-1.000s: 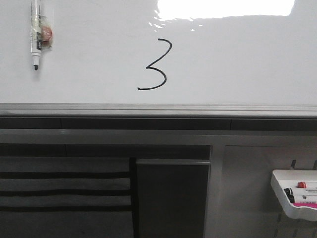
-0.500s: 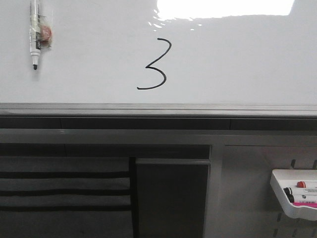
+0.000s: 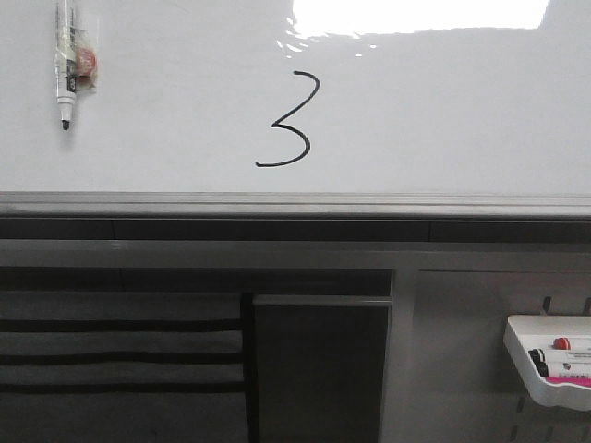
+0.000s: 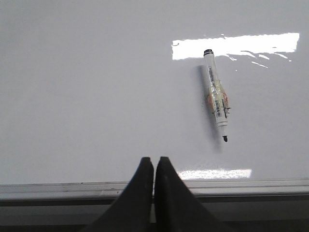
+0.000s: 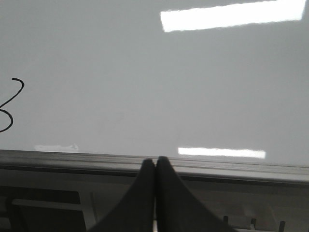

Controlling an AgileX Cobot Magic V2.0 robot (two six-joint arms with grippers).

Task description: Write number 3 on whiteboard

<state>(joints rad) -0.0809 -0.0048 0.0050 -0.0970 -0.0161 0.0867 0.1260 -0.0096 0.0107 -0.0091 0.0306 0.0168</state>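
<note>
The number 3 (image 3: 290, 121) stands complete on the whiteboard (image 3: 462, 111), with the marker (image 3: 64, 63) stuck well left of it and both the left gripper (image 4: 154, 162) and right gripper (image 5: 155, 163) pressed together, empty, so nothing looks left.

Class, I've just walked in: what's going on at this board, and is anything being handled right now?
Nothing is being handled. A thin black hand-drawn number 3 already stands on the large glossy whiteboard. A white marker with a black tip sits on the board toward its upper left, apart from both arms. The left gripper and right gripper are shut and empty, near the board's grey edge rail. The writing looks finished.
</note>
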